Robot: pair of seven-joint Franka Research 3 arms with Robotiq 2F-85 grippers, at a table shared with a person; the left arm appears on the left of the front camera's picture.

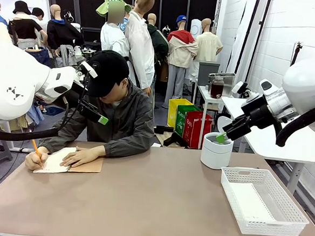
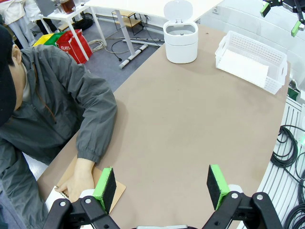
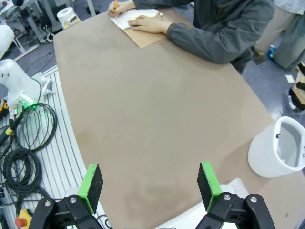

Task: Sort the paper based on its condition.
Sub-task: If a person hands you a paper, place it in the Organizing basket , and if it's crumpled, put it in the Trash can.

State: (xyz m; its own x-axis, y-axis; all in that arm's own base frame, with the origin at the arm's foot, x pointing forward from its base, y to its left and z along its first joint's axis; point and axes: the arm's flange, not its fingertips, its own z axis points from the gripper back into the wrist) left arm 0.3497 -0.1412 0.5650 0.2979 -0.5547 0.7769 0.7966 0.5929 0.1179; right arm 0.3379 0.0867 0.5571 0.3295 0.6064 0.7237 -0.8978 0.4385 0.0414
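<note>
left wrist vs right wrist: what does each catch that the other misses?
Left wrist alone: the whole white mesh basket with a white sheet of paper lying in it, the lidded white round bin's raised lid, and the open left gripper.

Right wrist alone: the orange pencil in the person's writing hand and the open right gripper.

Both: the brown table, the person in a grey jacket, the spiral-bound notebook with tan cover, and the white bin.
</note>
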